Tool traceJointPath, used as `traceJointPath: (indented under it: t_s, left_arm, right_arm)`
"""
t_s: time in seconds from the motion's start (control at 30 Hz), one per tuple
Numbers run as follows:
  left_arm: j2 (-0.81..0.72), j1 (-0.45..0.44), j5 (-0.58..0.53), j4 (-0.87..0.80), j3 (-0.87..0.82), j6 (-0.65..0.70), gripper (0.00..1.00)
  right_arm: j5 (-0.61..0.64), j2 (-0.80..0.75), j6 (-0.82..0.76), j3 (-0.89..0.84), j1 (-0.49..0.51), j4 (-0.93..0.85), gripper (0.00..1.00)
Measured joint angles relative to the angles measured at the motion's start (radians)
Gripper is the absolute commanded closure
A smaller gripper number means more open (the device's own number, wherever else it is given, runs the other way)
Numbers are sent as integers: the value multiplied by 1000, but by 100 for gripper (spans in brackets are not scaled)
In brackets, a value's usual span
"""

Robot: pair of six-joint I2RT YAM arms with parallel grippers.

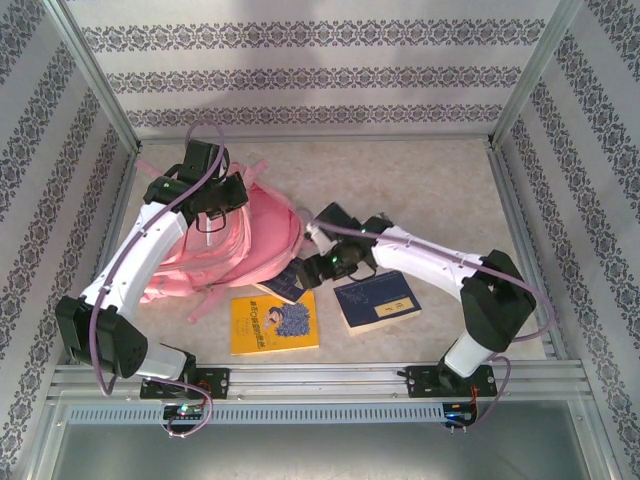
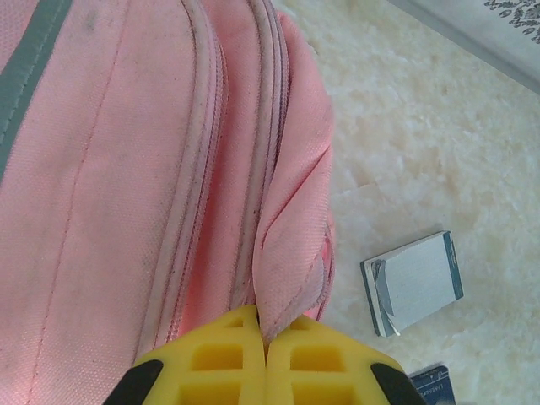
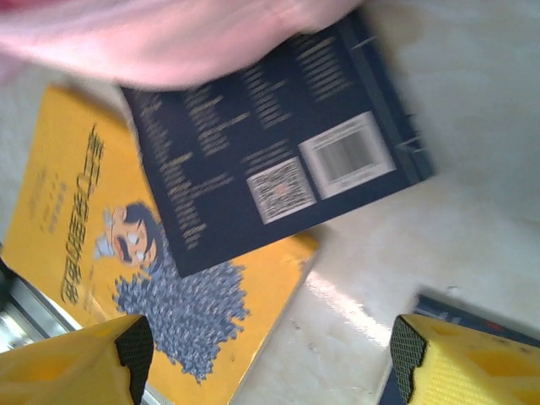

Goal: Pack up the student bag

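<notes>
Currently, left gripper clamped a student bag fold, lower centre; right gripper stood wide over the navy book, best taken by its free edge.

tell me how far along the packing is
Nothing visibly packed. In hand: left gripper pinches a fold of the student bag; right gripper hangs open over the dark blue book. Left: that book, the yellow book and a second blue book lie outside the bag.
</notes>
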Motion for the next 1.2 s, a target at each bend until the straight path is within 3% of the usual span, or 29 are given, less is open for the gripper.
traceJointPath:
  t_s: [0.27,0.63,1.0,1.13,1.2]
  left_arm:
    - [64,47,-11,-4,67,-1,100]
    - [97,58,-1,-4,86,-8,100]
    - [98,64,18,-3,86,-24,100]
    - [101,64,30,0,86,-31,100]
    - [104,64,32,0,86,-34,100]
  right_arm:
    - [137,154,-107,124,165,-35,30]
    - [232,332,-195,228,253,-69,37]
    - [500,394,-254,285,290,-121,76]
    - [571,394,-283,283,286,-119,99]
    - [590,392,-294,283,280,-117,100]
